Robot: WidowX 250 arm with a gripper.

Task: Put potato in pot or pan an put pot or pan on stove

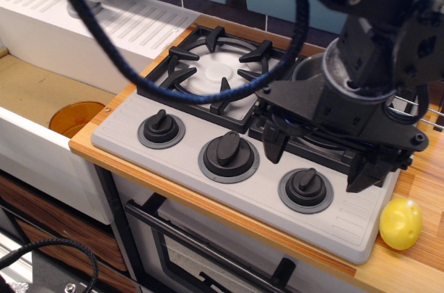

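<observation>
Steel pan (pixel 310 65) on stove (pixel 208 189), contents hidden | gripper (pixel 320 162) fingers spread, empty | potato (pixel 400 223) on counter (pixel 409 269), five o'clock of gripper

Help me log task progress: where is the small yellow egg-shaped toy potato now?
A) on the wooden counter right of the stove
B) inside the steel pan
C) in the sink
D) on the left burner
A: the small yellow egg-shaped toy potato lies on the wooden counter beside the light grey stove, apart from the hand.
</observation>
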